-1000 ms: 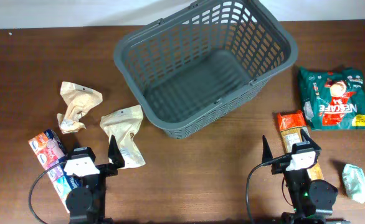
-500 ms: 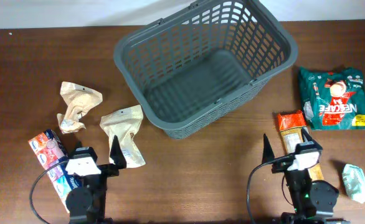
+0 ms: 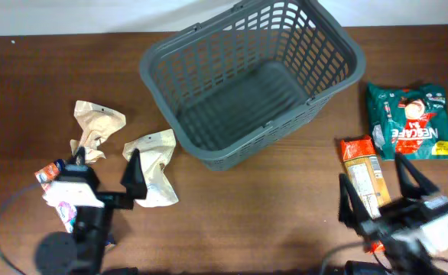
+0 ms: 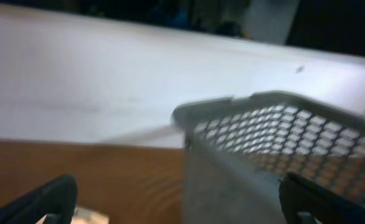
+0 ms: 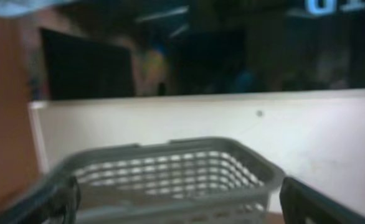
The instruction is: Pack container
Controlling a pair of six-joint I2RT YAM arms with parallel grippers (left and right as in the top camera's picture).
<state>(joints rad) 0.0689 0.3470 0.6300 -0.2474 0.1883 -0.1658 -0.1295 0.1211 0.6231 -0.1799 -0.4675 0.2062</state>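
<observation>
Container [image 3: 232,153] stands beyond left gripper [image 3: 105,169] and right gripper [image 3: 378,195] — both spread.

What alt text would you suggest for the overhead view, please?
An empty dark grey basket sits far-centre on a brown table. Two tan pouches lie to its left, a green Nescafe bag and an orange packet to its right, with the left arm and right arm at the near edge.

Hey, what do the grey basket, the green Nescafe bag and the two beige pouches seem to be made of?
Basket: moulded plastic, matte dark grey; the slotted lattice walls and thick rim suggest it. Green bag: glossy printed film or foil, judging by its sheen and crinkles. Beige pouches: probably kraft paper, matte and creased; any lining is unseen.
</observation>
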